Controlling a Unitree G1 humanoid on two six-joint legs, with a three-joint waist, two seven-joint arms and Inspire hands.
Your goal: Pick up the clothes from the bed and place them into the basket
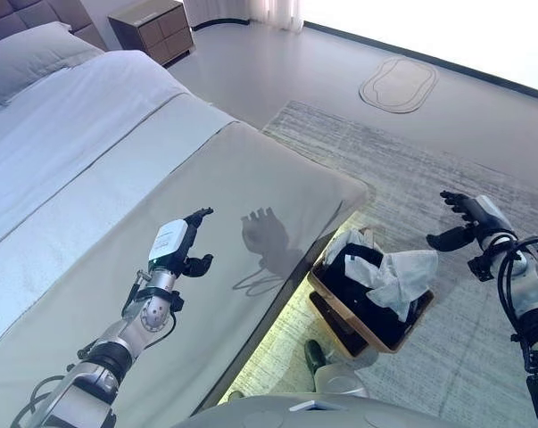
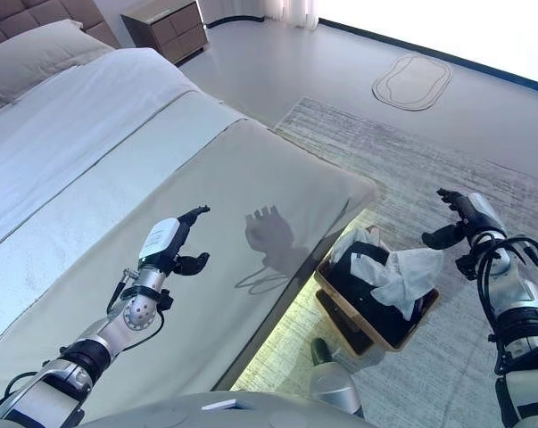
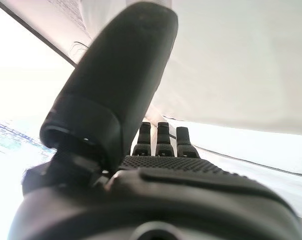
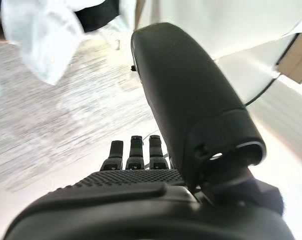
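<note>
A wooden basket (image 1: 340, 308) stands on the rug beside the bed's foot corner. It holds a black garment (image 1: 362, 267) and a white garment (image 1: 398, 278) that drapes over its far rim; they also show in the right eye view (image 2: 398, 272). My left hand (image 1: 186, 250) hovers open and empty over the grey-green bed cover (image 1: 251, 178). My right hand (image 1: 465, 218) is open and empty above the rug, to the right of the basket. The white garment (image 4: 38, 35) also shows in the right wrist view past my right hand (image 4: 140, 150).
The bed has a white sheet (image 1: 63, 134) and a grey pillow (image 1: 28, 53) near the headboard. A wooden nightstand (image 1: 153, 27) stands at the back. A grey rug (image 1: 447, 178) covers the floor by the bed, and an oval mat (image 1: 398, 85) lies farther away.
</note>
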